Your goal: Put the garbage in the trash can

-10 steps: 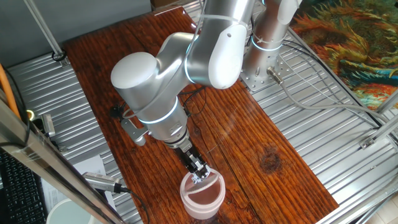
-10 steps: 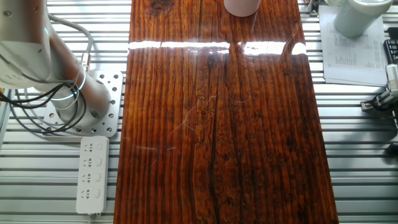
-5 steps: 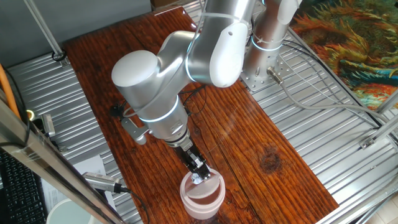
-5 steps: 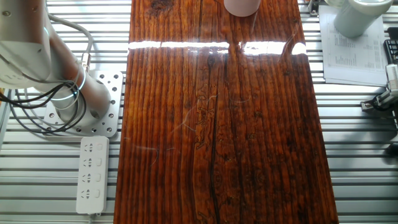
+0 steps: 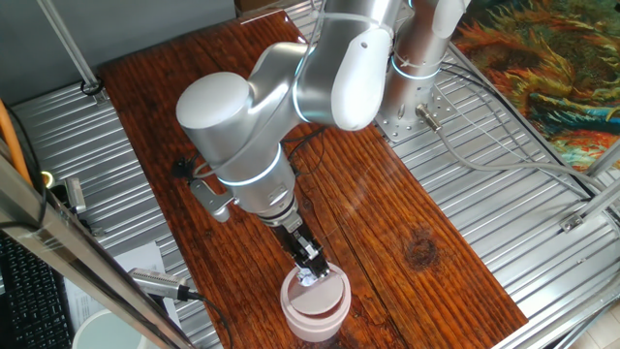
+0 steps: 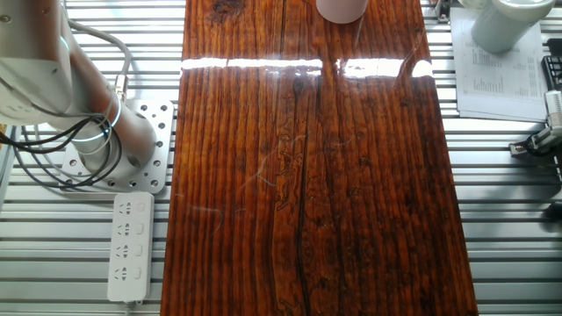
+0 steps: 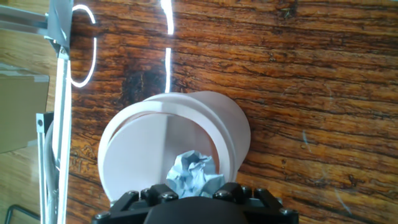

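The trash can [image 5: 315,308] is a small round pale pinkish-white can with a flat white swing lid, standing near the front edge of the wooden table. Its base shows at the top edge of the other fixed view [image 6: 341,8]. My gripper [image 5: 310,272] hangs just above the lid, shut on the garbage [image 7: 193,175], a crumpled white-grey paper wad. In the hand view the wad sits between the fingers [image 7: 194,188], over the near part of the can's lid [image 7: 146,152]. The fingertips show plainly at the bottom of that view.
A plain white bucket rim [image 5: 97,330] shows at the bottom left. A metal tool [image 5: 160,283] lies left of the can. The arm's base [image 6: 97,132] and a power strip [image 6: 129,246] lie beside the table. A white cup on papers [image 6: 502,25] stands at the far corner.
The arm's elbow has shifted slightly. The gripper stays over the can's lid with the wad still held.
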{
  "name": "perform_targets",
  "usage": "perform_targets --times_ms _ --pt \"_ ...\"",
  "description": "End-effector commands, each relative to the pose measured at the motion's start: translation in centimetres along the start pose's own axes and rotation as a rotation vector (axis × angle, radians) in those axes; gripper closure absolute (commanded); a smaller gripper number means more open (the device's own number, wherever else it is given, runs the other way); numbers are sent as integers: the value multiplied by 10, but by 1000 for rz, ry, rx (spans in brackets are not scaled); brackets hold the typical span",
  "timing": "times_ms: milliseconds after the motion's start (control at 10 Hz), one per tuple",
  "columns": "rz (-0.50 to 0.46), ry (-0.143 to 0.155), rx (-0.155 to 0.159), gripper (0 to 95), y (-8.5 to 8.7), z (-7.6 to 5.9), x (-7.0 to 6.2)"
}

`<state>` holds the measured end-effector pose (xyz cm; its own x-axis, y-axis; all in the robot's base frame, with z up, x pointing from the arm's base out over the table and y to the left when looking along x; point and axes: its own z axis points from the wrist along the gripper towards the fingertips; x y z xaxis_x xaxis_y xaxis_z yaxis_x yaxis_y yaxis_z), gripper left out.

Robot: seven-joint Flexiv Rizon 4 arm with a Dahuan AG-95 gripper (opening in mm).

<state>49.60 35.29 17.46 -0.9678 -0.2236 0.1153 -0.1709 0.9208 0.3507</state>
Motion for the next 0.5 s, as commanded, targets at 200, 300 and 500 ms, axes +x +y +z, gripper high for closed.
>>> perform_targets --times_ms 200,300,500 --pt "25 18 21 760 -1 2 -1" --pt "29 23 32 950 -2 3 -1" --pt "26 22 35 950 -3 4 -2"
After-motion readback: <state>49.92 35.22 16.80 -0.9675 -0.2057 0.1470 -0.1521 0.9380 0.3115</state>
